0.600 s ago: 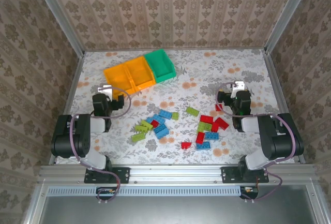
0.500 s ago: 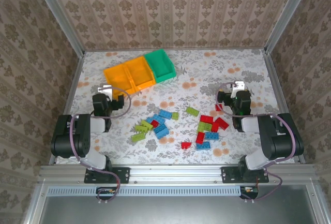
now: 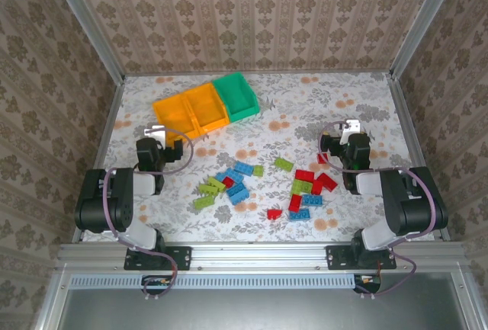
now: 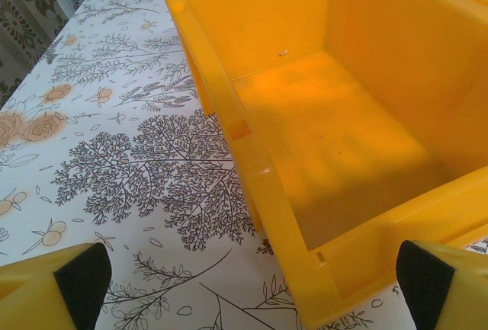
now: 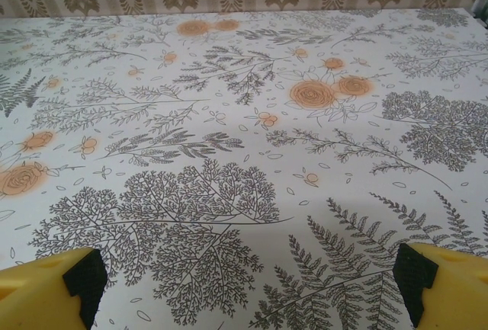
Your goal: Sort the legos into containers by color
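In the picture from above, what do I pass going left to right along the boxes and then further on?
left orange bin → middle orange bin → green bin → right gripper

Both arms sit folded low, left gripper and right gripper spread wide.

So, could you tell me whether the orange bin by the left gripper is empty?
Empty: the orange bin shows a bare floor in the left wrist view, with no bricks inside.
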`<state>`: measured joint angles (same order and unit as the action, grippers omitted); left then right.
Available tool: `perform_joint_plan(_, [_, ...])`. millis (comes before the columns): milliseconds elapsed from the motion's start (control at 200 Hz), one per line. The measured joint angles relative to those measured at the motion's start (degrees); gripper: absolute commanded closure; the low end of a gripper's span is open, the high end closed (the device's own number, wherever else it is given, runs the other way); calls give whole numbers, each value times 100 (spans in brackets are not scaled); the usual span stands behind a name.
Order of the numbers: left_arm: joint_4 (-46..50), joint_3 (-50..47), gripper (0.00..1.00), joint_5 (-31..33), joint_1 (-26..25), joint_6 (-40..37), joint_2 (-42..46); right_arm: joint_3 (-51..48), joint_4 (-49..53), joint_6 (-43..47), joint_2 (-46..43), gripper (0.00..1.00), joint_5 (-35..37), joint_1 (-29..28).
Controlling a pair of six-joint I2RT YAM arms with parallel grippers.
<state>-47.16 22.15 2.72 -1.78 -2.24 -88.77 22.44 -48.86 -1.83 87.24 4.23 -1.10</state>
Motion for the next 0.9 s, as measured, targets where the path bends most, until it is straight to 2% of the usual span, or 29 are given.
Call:
perform_joint_plan(380, [4,0,0,0,0,-9,2,2,33,-2,0,0,-2,0])
perform_joint_plan(455, [203,48,0,35,-44,-59,105,92,299,-9,-35,1,7,0])
perform_joint_plan(610, [1685,669,0,485,-323,68,999,1029,2256,-212,-649,2,87,0])
perform_joint_plan(740, [2815,1357,0,835,-374,647,1768,1591,3248,-520,-1285,0,94,0])
perform_joint_plan(900, [4164,1967,0,1123,-393,1279,1862,1639,4334,-896,-1613,0,-109,0])
